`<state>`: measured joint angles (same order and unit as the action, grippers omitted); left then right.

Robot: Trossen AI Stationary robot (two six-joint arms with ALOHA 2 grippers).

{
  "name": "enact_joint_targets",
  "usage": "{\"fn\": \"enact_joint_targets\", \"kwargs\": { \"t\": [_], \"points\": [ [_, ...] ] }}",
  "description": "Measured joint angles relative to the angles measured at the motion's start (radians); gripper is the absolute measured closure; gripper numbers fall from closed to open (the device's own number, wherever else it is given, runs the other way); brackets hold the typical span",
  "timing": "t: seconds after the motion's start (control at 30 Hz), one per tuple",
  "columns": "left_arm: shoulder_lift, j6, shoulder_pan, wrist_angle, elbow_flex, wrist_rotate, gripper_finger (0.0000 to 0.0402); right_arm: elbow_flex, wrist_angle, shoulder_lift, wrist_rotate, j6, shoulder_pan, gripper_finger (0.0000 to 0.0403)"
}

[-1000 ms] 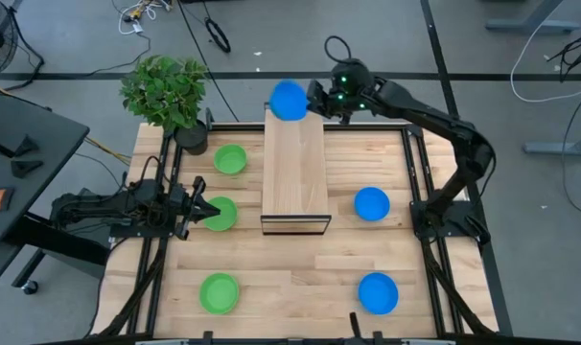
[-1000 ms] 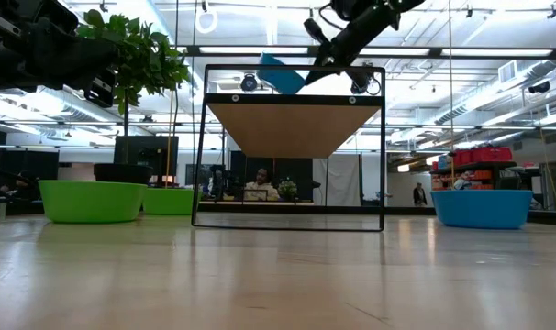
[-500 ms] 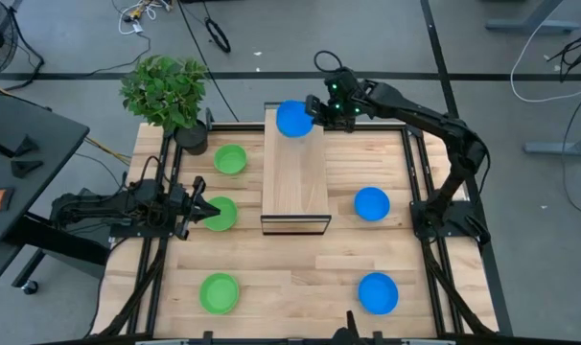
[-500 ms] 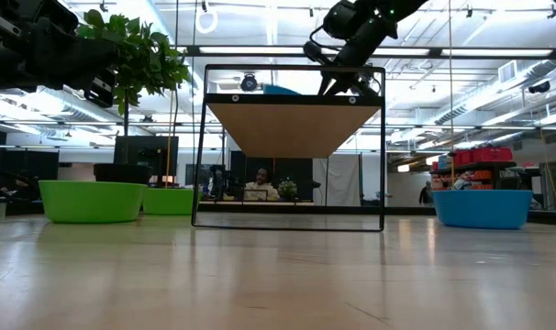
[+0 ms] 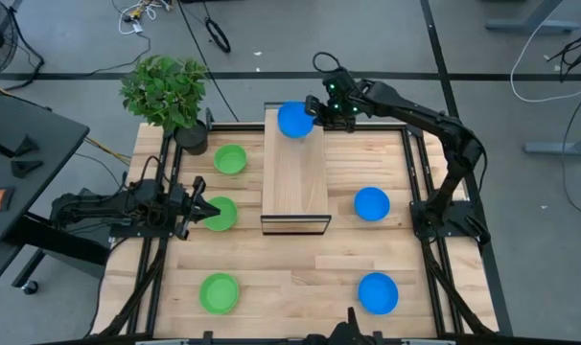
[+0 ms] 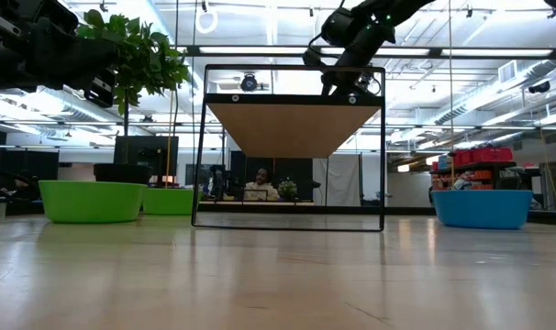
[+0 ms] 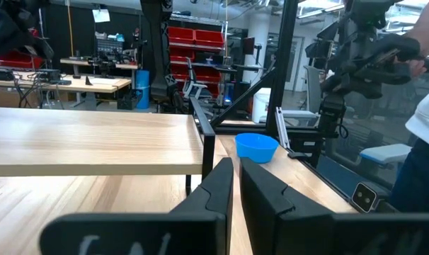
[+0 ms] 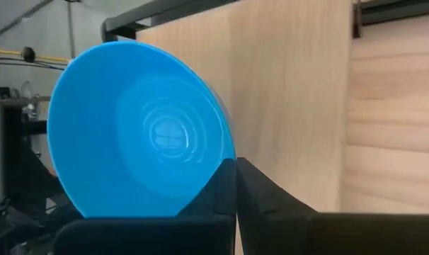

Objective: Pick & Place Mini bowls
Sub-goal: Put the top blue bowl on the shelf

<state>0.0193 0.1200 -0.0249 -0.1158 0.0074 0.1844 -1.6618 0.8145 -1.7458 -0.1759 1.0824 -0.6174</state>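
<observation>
My right gripper is shut on a blue mini bowl over the far end of the raised wooden shelf. Two more blue bowls sit on the table's right half. Three green bowls sit on its left half. My left gripper waits at the left, slightly open and pointing level, its tips beside the middle green bowl's left edge. My right gripper pinches the blue bowl's rim between its two fingers, on the rim's right-hand side. The fingers slant down from the table's far right. The bowl is tilted, its hollow facing the wrist. Whether it rests on the shelf top I cannot tell.
A potted leafy plant stands at the far left corner. The shelf's black frame stands in the table's middle. A person in a white sleeve shows beyond the table's right side.
My right gripper has come down and toward the near edge with the blue bowl, tipping further downward. The bowl has gone from beyond and above the shelf's far end to low over that end.
</observation>
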Motion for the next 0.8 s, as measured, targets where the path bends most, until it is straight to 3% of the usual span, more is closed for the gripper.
{"fn": "enact_joint_targets", "kwargs": {
  "t": [0.37,0.8],
  "points": [
    [0.000,0.000,0.000,0.000,0.000,0.000,0.0371,-0.157,0.145,0.002,0.003,-0.049,-0.002,0.0403],
    [0.000,0.000,0.000,0.000,0.000,0.000,0.0371,-0.228,0.198,0.002,0.010,-0.098,-0.002,0.0403]
  ]
}}
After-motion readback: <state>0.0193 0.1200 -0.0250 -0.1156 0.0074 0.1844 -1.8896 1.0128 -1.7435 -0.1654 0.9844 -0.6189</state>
